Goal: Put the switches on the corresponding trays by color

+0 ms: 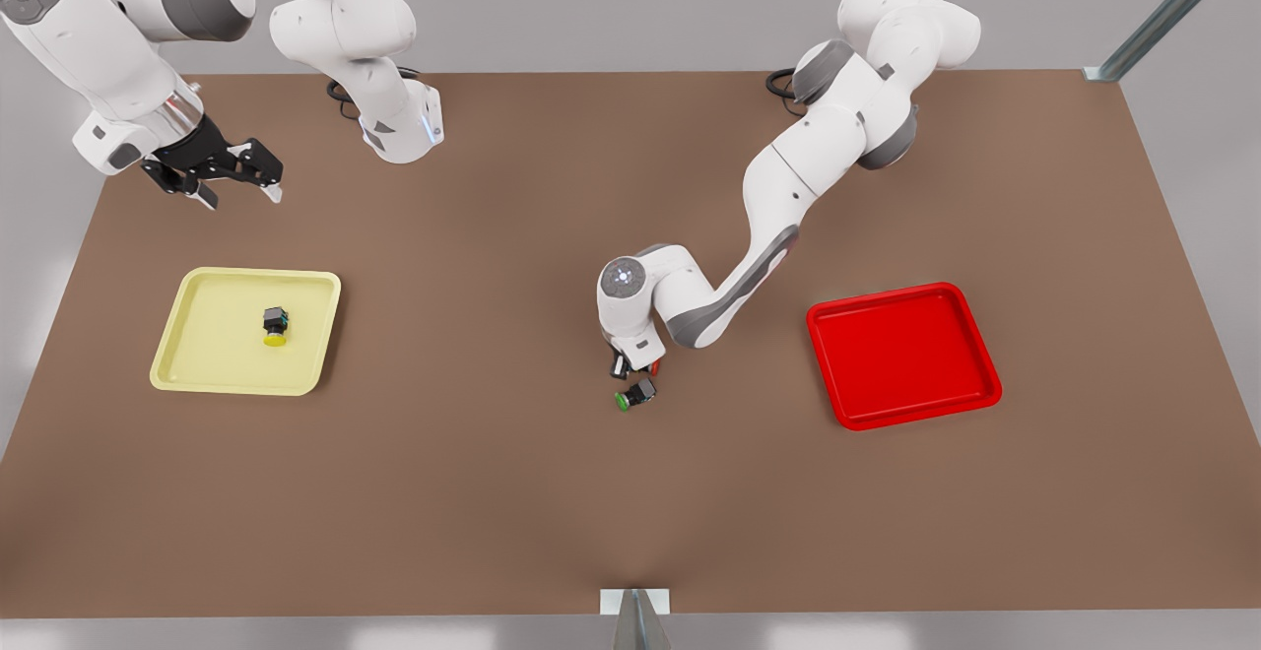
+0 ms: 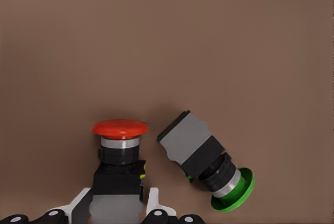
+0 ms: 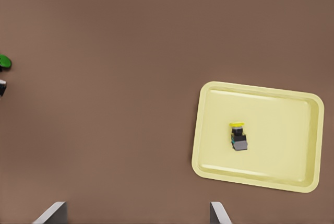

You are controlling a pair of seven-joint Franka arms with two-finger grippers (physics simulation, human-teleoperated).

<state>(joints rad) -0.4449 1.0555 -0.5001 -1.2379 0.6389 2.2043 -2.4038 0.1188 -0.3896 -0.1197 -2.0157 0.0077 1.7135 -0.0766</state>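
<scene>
- The left pincer (image 1: 635,367) is down at the middle of the brown bench (image 1: 512,492), on the arm that reaches in from the front view's right.
- Its two pale fingers (image 2: 78,205) sit on either side of the grey-black boxy body of the small red-capped push-button switch (image 2: 119,153), closed against it. The switch lies on its side on the bench, its round red cap pointing away from the pincer.
- Just beside it lies a like switch with a green cap (image 2: 206,161), tipped at an angle on the bench, its dark body end near the red cap but apart from it. In the front view it lies just below the left pincer (image 1: 635,395).
- The shallow bright red square plastic tray with raised rim (image 1: 975,389) lies flat on the bench toward the front view's right, well apart from the held switch.
- The right pincer (image 1: 241,189) hangs high over the far corner on the front view's left, its dark fingers (image 1: 204,195) spread wide with nothing between them; this arm waits.
- The pale yellow square plastic tray with rounded corners (image 1: 192,369) lies on the front view's left, below that pincer.
- The small yellow-capped switch (image 1: 275,326) lies on its side inside the yellow tray, near its middle, clear of the rim.
</scene>
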